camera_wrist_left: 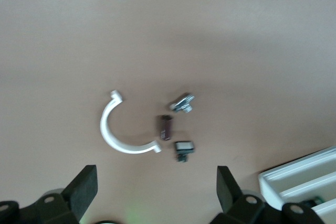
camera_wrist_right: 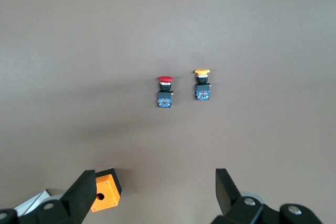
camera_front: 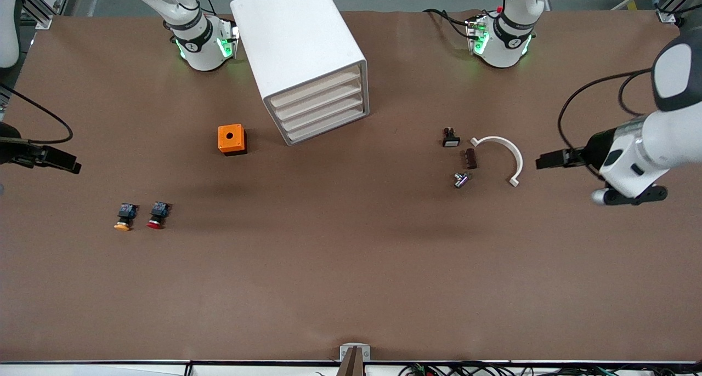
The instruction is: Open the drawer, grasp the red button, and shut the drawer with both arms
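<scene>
The red-capped button (camera_front: 157,215) lies on its side on the brown table (camera_front: 351,288), toward the right arm's end and nearer the front camera than anything else but its twin; its long axis runs from the black-blue body down to the red cap, so the cap points toward the front camera and a little toward the right arm's end. Just beside it, apart and lying the same way, is the orange-capped button (camera_front: 124,217), closer to the right arm's end. Farther from the camera stands the orange box (camera_front: 231,139) with a round hole in its top, and beside that the big white cabinet (camera_front: 299,52), set at an angle, its four pale-fronted drawers (camera_front: 321,106) all pushed in, fronts facing the camera and slightly toward the left arm's end. Toward the left arm's end lie a small white-faced part (camera_front: 450,137), a dark brown block (camera_front: 470,158), a little metal piece (camera_front: 460,180) and a curved white clamp (camera_front: 502,155), close together but not touching. The right gripper (camera_wrist_right: 152,192) hangs over the table at its own end, fingers spread wide with nothing between them. The left gripper (camera_wrist_left: 157,190) hangs over the table near the white clamp, likewise spread and empty.
</scene>
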